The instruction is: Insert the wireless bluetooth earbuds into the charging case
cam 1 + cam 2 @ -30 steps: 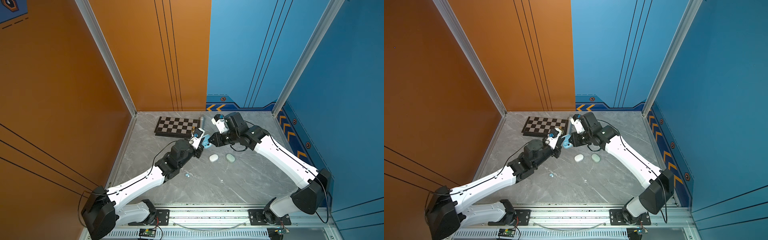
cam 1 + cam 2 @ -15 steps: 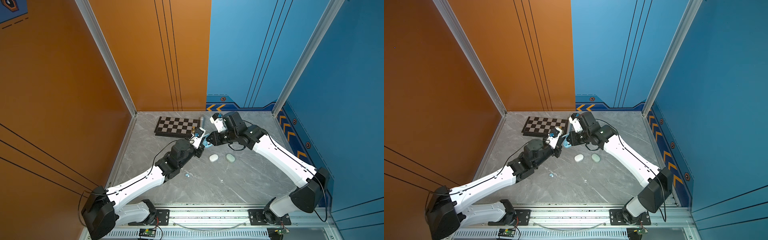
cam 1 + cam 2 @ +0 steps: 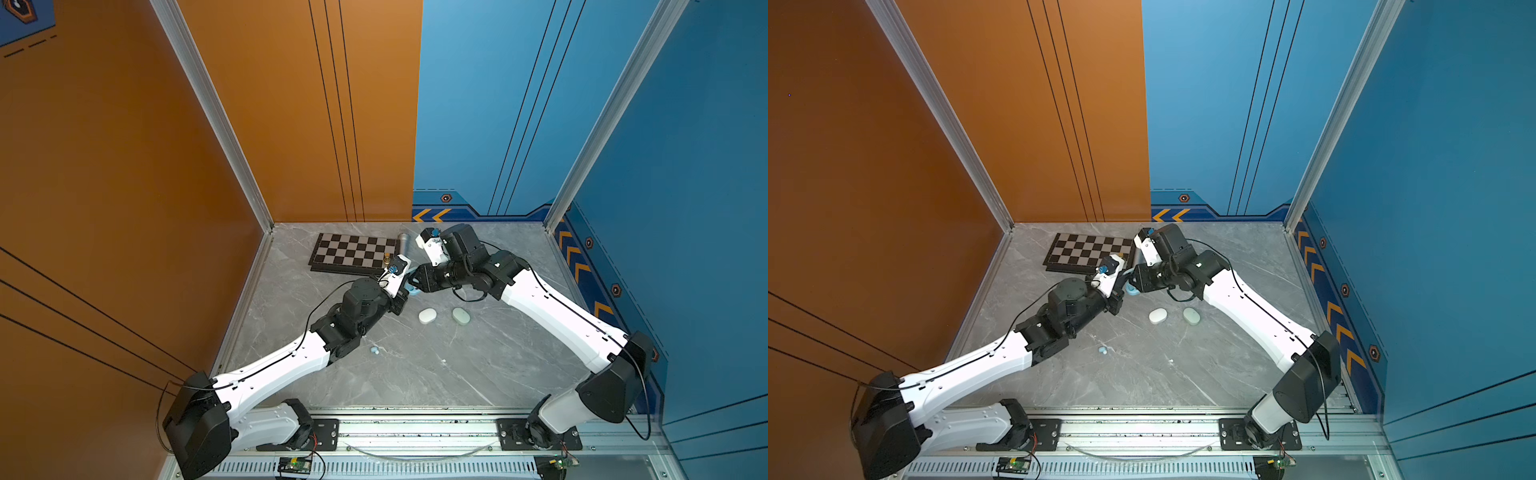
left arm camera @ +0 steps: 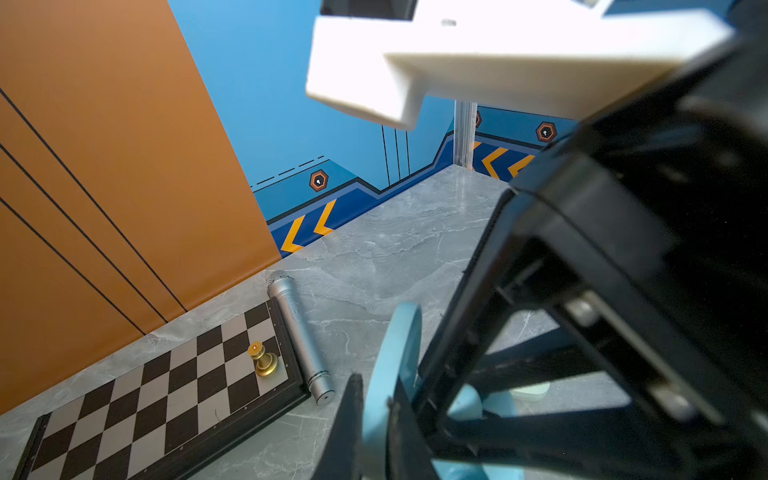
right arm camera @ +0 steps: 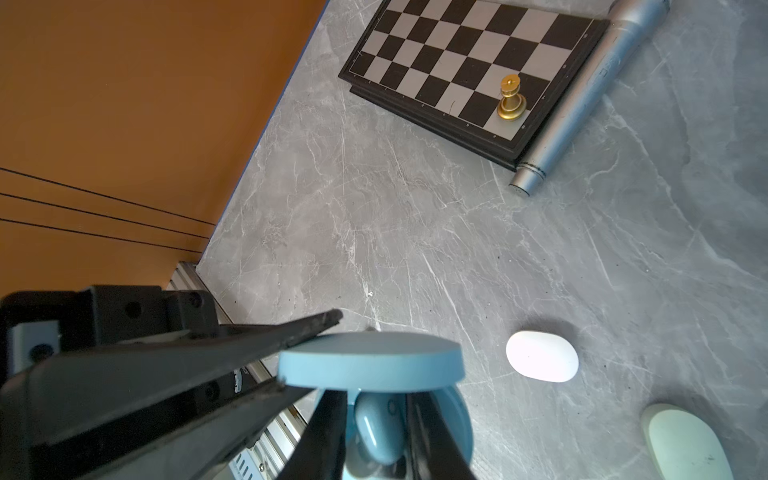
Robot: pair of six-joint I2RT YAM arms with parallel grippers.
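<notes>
At the left of the table [image 3: 415,374] lies the chessboard [image 3: 349,251] with one gold chess piece [image 5: 512,99] on it, and a silver microphone [image 5: 582,95] lies against its edge. These have no part in the job. In front of the left arm a small pale blue loose bud [image 3: 375,350] lies on the table, well apart from the cases.

Next comes the left hand [image 5: 307,353]. Its jaws are closed on the opened lid of the blue charging case [image 5: 374,361], and the body of the case hangs under the lid, seemingly off the table. Inside the open body sits the blue earbud [image 5: 380,428], between the two fingers of the right hand [image 5: 376,399]. These jaws stand a little apart, one at each side of the bud. Whether they press on it or only flank it, I cannot tell. Further right, the white case [image 3: 427,316] and the pale green case [image 3: 461,316] lie closed on the table, near each other but not touching.

I judge that the risks are these:
- The case is held only by its thin lid, so a push on the bud may swing the hinge or make the lid slip.
- If the bud is not fully down in its pocket, it may tip out when released.
- The right fingers are deep in the case, so pulling them out may drag the bud along and drop it on the table, where it can roll.
</notes>
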